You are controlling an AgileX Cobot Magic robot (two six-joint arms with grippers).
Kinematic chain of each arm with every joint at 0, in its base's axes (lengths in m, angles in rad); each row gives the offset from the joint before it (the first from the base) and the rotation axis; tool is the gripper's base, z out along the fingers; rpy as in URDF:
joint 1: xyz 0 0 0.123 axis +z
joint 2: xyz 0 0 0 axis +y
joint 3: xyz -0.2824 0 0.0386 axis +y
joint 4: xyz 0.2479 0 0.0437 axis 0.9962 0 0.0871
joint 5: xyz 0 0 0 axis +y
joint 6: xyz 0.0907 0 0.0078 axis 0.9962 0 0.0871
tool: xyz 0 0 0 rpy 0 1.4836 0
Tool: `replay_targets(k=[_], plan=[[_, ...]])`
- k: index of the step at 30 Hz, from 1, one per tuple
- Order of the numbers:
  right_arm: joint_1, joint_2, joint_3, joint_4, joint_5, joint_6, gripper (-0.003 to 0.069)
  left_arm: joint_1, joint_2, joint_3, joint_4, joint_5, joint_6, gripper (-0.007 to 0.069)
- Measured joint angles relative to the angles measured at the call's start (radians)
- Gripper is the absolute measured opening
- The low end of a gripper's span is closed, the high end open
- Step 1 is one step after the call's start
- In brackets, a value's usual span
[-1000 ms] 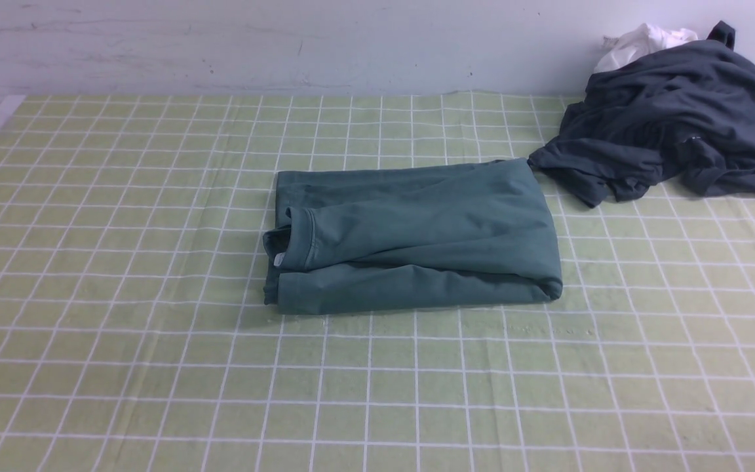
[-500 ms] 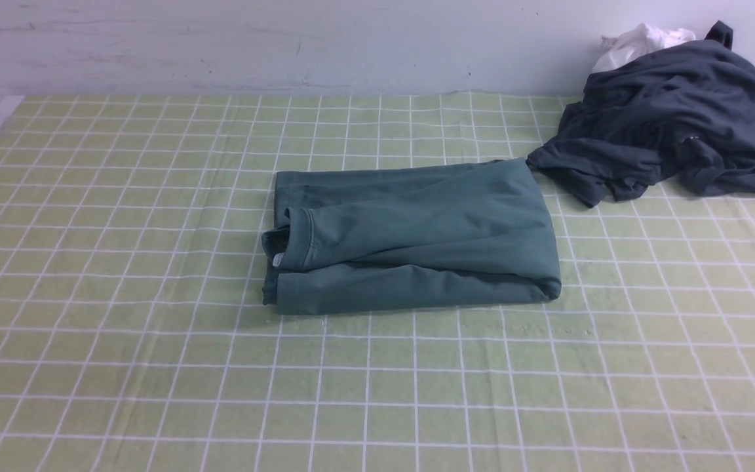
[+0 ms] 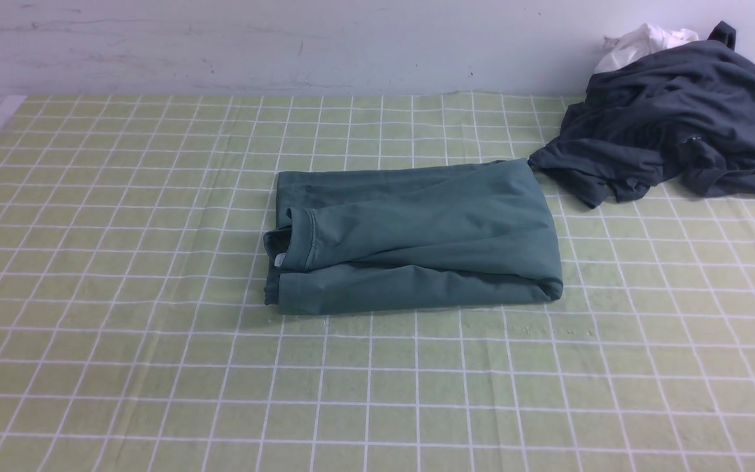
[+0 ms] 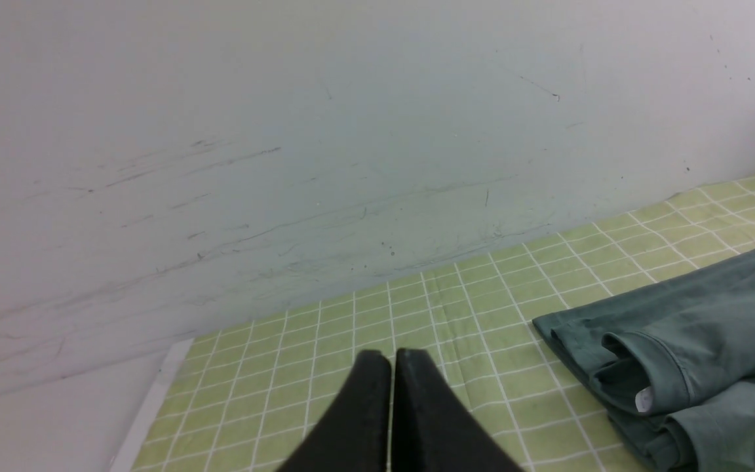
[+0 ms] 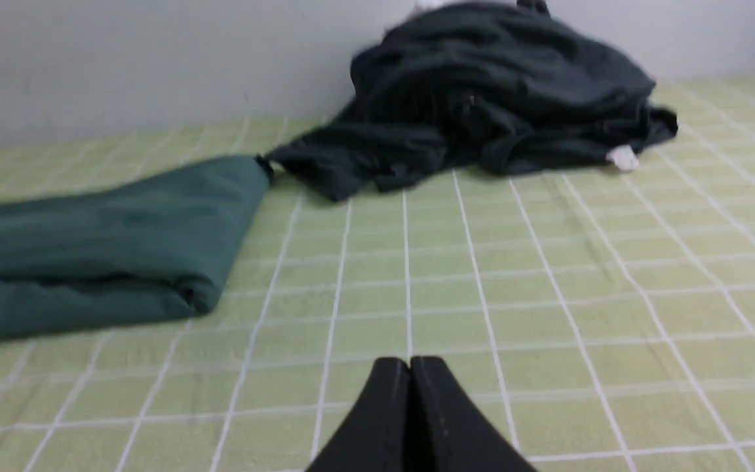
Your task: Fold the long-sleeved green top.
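In the middle of the green checked tablecloth (image 3: 122, 367) lies the green long-sleeved top (image 3: 417, 239), already folded into a compact rectangle, with neither arm near it in the front view. The left gripper (image 4: 391, 357) has its jaws pressed together on nothing, and the right gripper (image 5: 409, 364) is likewise closed and empty, both hanging above bare cloth. The likeliest trouble from here is a needless further touch: the top layers are loose, so a closed fingertip dragging across them would probably pull the fold open or skew it. A second risk sits at the top's far right corner, which touches or all but touches the dark charcoal garment (image 3: 672, 111) heaped by the wall with a white cloth (image 3: 643, 39) behind it; any lift at that corner could catch the charcoal fabric and drag it along. The top's long axis runs left to right across the table, roughly parallel to the wall, with the neck opening and its white label (image 3: 278, 260) pointing to the robot's left and the rounded fold edge to its right.
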Motion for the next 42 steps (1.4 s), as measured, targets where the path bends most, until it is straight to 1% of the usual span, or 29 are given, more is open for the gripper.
replay_targets(k=[3, 7, 13, 32, 36, 40, 42], plan=[[0.000, 0.000, -0.001, -0.002, 0.005, -0.058, -0.0016, 0.000, 0.000, 0.000, 0.000, 0.000, 0.000, -0.0004], [0.000, 0.000, -0.001, -0.001, 0.007, -0.086, -0.0016, 0.000, 0.000, 0.000, 0.000, 0.000, 0.000, -0.0004], [0.000, 0.000, -0.001, 0.028, 0.010, -0.093, -0.0016, 0.000, 0.000, 0.000, 0.000, 0.000, 0.000, -0.0004], [0.000, 0.000, -0.002, 0.029, 0.011, -0.096, -0.0016, 0.000, -0.008, 0.008, 0.000, -0.007, 0.000, -0.0004], [-0.001, 0.000, -0.002, 0.030, 0.011, -0.096, -0.0016, 0.000, -0.075, 0.109, 0.000, -0.051, 0.000, -0.0004], [-0.005, 0.000, -0.002, 0.031, 0.011, -0.096, -0.0016, 0.001, -0.130, 0.221, 0.029, -0.093, -0.001, -0.0004], [-0.005, 0.000, -0.002, 0.031, 0.012, -0.096, -0.0016, 0.005, -0.189, 0.286, 0.049, -0.095, -0.052, -0.0004]])
